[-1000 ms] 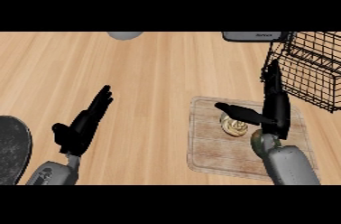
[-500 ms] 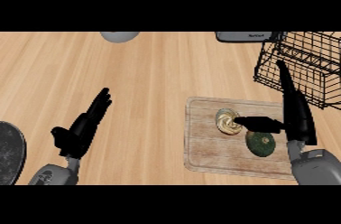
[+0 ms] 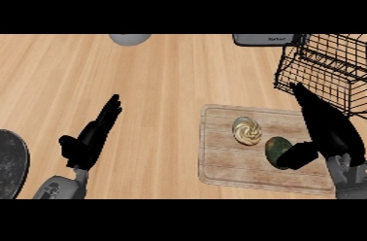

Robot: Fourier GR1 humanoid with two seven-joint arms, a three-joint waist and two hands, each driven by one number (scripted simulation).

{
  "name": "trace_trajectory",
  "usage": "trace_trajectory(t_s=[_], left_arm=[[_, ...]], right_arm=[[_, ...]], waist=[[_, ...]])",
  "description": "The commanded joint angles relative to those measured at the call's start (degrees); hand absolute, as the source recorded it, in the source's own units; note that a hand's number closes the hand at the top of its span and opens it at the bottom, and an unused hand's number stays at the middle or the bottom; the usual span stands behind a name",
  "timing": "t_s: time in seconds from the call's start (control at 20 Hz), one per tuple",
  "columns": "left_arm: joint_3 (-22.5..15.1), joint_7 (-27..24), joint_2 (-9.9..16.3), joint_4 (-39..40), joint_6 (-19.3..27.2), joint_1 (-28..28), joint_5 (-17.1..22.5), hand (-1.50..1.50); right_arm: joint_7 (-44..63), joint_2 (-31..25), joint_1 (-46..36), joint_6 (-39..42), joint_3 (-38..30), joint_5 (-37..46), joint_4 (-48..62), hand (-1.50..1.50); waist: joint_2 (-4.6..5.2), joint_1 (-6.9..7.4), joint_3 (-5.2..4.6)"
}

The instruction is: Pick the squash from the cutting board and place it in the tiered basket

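A dark green squash (image 3: 275, 147) lies on the wooden cutting board (image 3: 229, 162), right of a pale swirled pastry (image 3: 247, 130). My right hand (image 3: 329, 130) hovers over the board's right part with straight fingers pointing up and its thumb (image 3: 297, 157) lying over the squash's lower right side. The black wire tiered basket (image 3: 326, 70) stands at the upper right, just beyond that hand's fingertips. My left hand (image 3: 90, 135) rests open at the lower left, fingers up, away from the board.
A dark round pan (image 3: 10, 162) shows at the left edge. A grey bowl (image 3: 130, 39) and a grey appliance (image 3: 269, 39) sit at the counter's far edge. Bare wooden counter lies between the left hand and the board.
My right hand has shifted right and down over the board, uncovering the squash, with its thumb now at the squash. The view has drifted slightly. The left hand has stayed still.
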Motion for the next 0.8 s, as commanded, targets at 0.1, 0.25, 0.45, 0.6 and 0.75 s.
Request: trace_trajectory(t_s=[0.1,0.25,0.45,0.6,0.75], left_arm=[[2.27,-0.62,0.3,3.5,-2.53,-2.83,1.4,0.0],[0.73,-1.11,-0.54,0.13,-0.74,-0.17,-0.33,0.0],[1.79,0.57,0.85,-0.34,-2.46,-1.0,0.49,0.0],[1.04,0.4,0.27,-0.82,-2.0,-0.07,-0.2,0.0],[0.7,-0.65,-0.75,-0.65,-0.35,0.69,-1.5,0.0]], right_arm=[[23.32,0.89,-5.45,13.89,2.53,-5.42,-12.19,-1.5],[28.62,2.16,-5.47,13.36,2.89,-6.38,-12.96,-1.5],[29.45,2.67,-5.28,8.86,3.83,1.34,-13.17,-1.5],[29.49,1.29,-3.25,11.05,5.01,3.14,-11.12,-1.5],[29.42,2.0,-1.01,10.72,4.9,2.81,-7.44,-1.5]], waist=[[0.65,0.18,0.32],[0.56,1.03,0.42],[0.57,0.85,0.48],[0.51,0.86,0.45],[0.72,1.1,0.47]])
